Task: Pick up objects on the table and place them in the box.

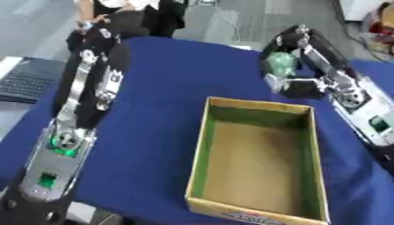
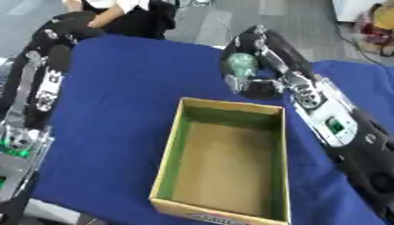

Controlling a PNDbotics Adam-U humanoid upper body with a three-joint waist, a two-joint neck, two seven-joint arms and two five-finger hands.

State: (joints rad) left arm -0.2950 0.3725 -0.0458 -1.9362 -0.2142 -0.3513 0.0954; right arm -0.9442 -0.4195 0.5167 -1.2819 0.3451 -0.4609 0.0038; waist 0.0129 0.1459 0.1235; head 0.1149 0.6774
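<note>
1. A pale green object (image 2: 241, 64) sits inside the curled fingers of my right hand (image 2: 248, 66), held above the blue cloth just past the far right corner of the box; I can make out only a rounded, translucent green shape.
2. My right hand's fingers wrap round the object from above and from the side, with the thumb below it, so the hand is clasped on it and not spread.
3. The right arm (image 2: 331, 121) runs from the near right edge up and leftward to that hand, its silver forearm plate slanting away to the right of the box's far right corner.
4. The box (image 1: 198, 145), open-topped cardboard with green inner walls and a brown floor, stands near the middle of the table, towards the near edge; nothing shows inside it.
5. The table (image 1: 169, 79) is covered in a dark blue cloth.
6. My left arm (image 1: 73, 123) stretches along the left side of the table, well apart from the box.
7. My left hand (image 1: 94, 37) reaches the far left corner; I cannot tell whether its fingers are spread or curled.
8. A laptop (image 1: 23, 81) lies off the left edge of the table.
</note>
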